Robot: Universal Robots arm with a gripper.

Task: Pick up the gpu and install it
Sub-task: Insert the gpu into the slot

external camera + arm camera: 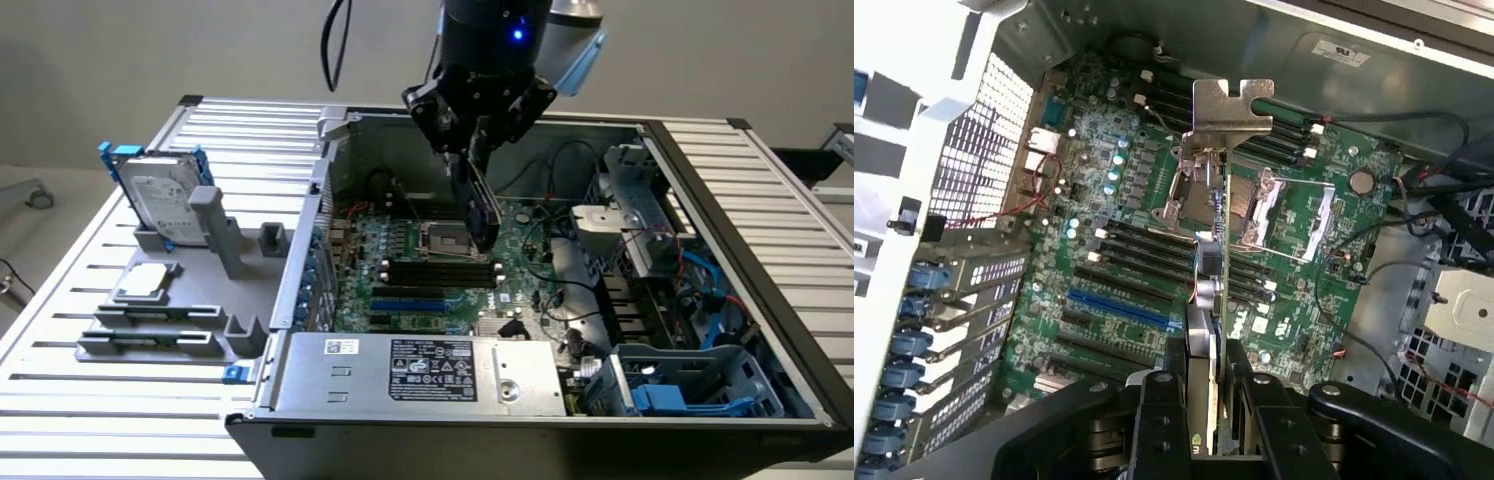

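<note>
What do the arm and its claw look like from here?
The claw is black, with jointed linkage fingers on round pivots. Above it sits a black cylindrical wrist with a blue light, a grey arm joint with a light-blue cap, and a black cable loop.

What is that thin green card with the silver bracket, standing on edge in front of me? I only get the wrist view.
Observer: That's the gpu. In the exterior view the black gripper grips it from above, hanging edge-down over the green motherboard inside the open case.
Operator: What's outside the case?
Observer: On the exterior view's left, a grey parts rack stands on the slatted metal table, with a silver hard drive with blue side rails upright in it.
Operator: And at the case's near edge?
Observer: A silver power supply box with a black label.
</note>
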